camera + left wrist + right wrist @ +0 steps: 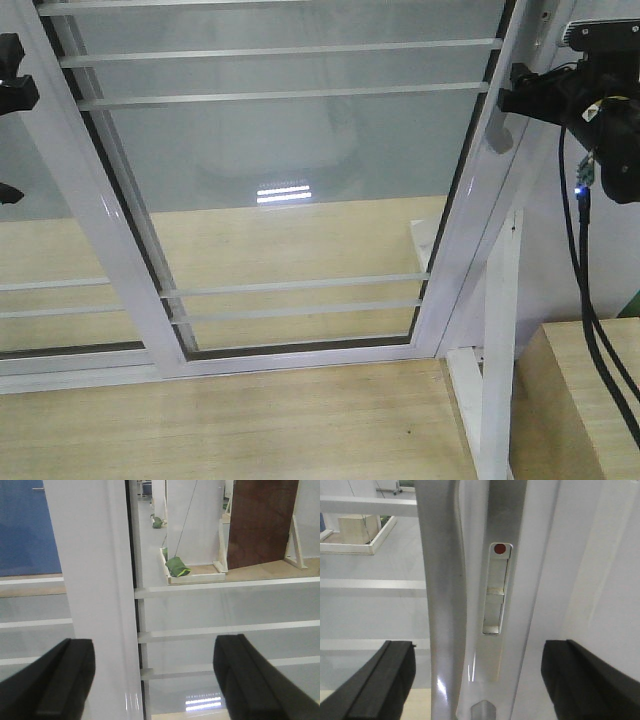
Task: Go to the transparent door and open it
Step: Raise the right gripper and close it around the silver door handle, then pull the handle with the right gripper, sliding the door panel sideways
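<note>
The transparent door fills the middle of the front view: clear glass, white frame, thin white bars. Its grey curved handle is on the right edge. My right gripper is close against that edge. In the right wrist view it is open, its black fingers on either side of the handle and a latch slot with a red dot, not touching them. My left gripper is open, with a white frame upright between its fingers. One finger shows at the left edge.
A second white-framed glass panel overlaps on the left. A bare white post stands right of the door, with a wooden step beside it. Pale wood floor lies in front. Beyond the glass are a green bag and a brown board.
</note>
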You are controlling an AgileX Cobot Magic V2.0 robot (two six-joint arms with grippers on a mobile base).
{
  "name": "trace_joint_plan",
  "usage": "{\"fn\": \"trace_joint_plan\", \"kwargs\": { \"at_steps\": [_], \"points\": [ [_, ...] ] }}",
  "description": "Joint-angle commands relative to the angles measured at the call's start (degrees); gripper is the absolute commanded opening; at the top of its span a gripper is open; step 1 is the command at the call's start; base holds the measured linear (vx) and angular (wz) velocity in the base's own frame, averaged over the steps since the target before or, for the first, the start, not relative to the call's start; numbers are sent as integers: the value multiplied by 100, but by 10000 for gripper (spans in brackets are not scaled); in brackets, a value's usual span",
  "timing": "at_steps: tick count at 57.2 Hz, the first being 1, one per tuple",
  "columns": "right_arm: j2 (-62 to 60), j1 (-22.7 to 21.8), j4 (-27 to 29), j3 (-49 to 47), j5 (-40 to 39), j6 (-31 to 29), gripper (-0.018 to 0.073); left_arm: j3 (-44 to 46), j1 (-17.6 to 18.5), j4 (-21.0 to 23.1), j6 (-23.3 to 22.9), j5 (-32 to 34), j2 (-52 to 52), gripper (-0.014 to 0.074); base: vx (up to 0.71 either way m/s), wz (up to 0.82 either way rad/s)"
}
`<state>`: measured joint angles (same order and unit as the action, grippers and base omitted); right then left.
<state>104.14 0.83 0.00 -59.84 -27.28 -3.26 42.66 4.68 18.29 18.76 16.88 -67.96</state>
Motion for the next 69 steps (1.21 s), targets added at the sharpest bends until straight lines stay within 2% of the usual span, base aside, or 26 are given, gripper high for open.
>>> {"fn": "trace_joint_plan", "kwargs": {
  "at_steps": [1, 10, 38, 44, 54, 59, 69],
  "points": [
    [-87, -36, -273, -391, -429, 235, 560, 193, -11, 7, -23, 470, 136, 590, 0, 0],
    [176, -36, -759, -666, -500, 718, 560, 193, -11, 7, -23, 465, 136, 590, 0, 0],
    [826, -36, -759, -1479, -561, 734, 546, 193, -11, 7, -23, 247, 136, 590, 0, 0],
    [826, -36, -759, -1479, -554, 734, 468, 193, -11, 7, -23, 253, 136, 590, 0, 0],
    [826, -36, -771, -1479, -554, 769, 147, 193, -11, 7, -23, 248, 136, 590, 0, 0],
    [820, -36, -952, -1479, -554, 911, -14, 193, -11, 7, -23, 253, 136, 590, 0, 0],
    [800, 105, -1439, -1479, -573, 927, -11, 193, -11, 7, -23, 253, 136, 590, 0, 0]
  ]
}}
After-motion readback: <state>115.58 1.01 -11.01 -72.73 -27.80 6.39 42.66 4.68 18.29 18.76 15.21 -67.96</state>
